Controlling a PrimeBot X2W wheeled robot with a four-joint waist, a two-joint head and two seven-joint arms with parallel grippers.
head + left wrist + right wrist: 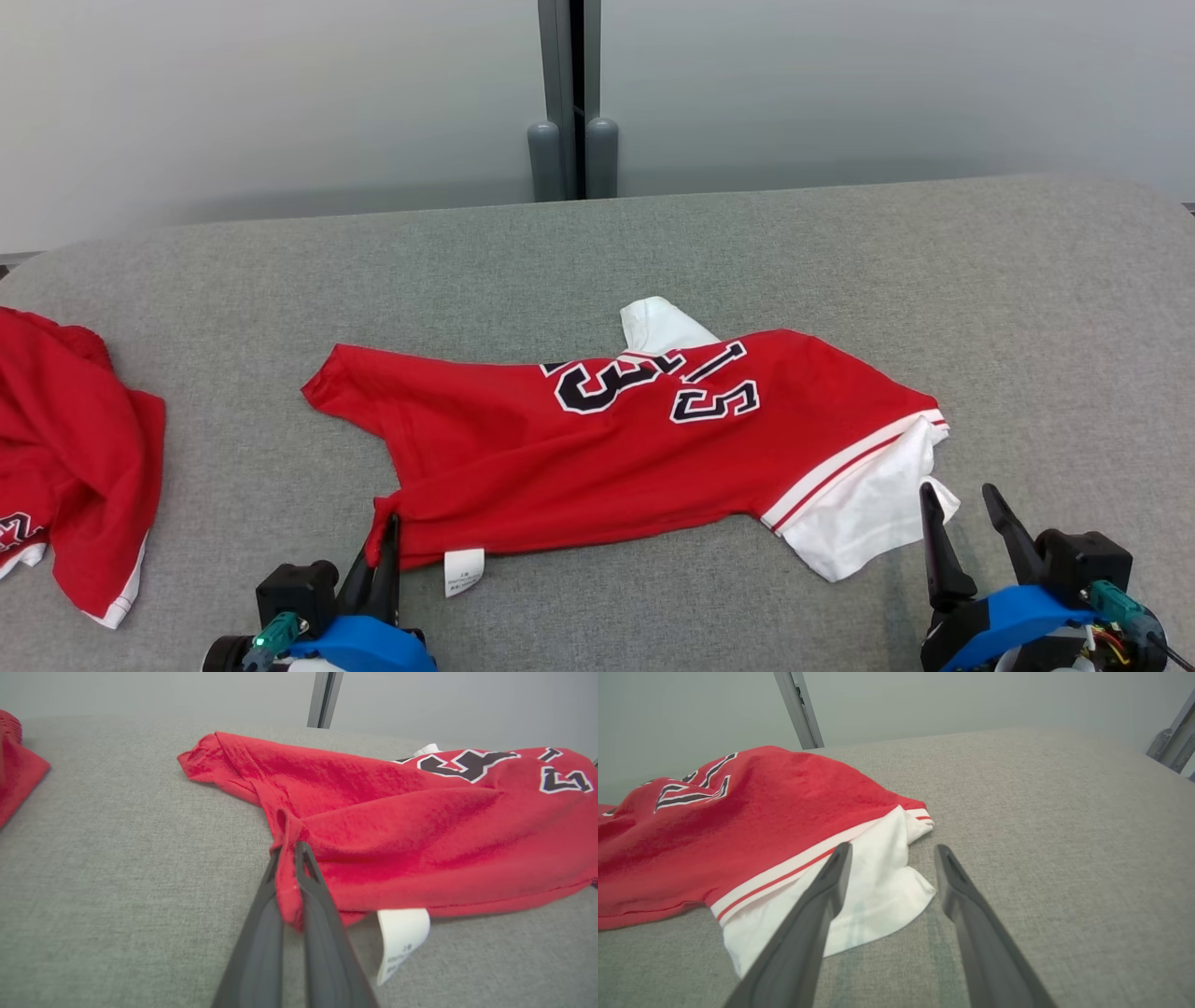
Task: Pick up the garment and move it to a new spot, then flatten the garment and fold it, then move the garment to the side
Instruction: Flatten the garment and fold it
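A red garment (597,448) with black-and-white numbers and white sleeves lies spread across the grey cushion (840,261). My left gripper (387,527) is shut on the garment's near left corner, and the left wrist view shows red cloth (289,896) pinched between the fingers (322,914). A white care label (399,938) hangs beside that grip. My right gripper (960,499) stands open at the white sleeve's (873,891) near edge; the sleeve corner lies between and under the spread fingers (817,905), not held.
A second red garment (75,467) lies bunched at the cushion's left edge. A grey post (571,103) stands behind the cushion against the pale wall. Bare cushion stretches to the right of the sleeve and behind the garment.
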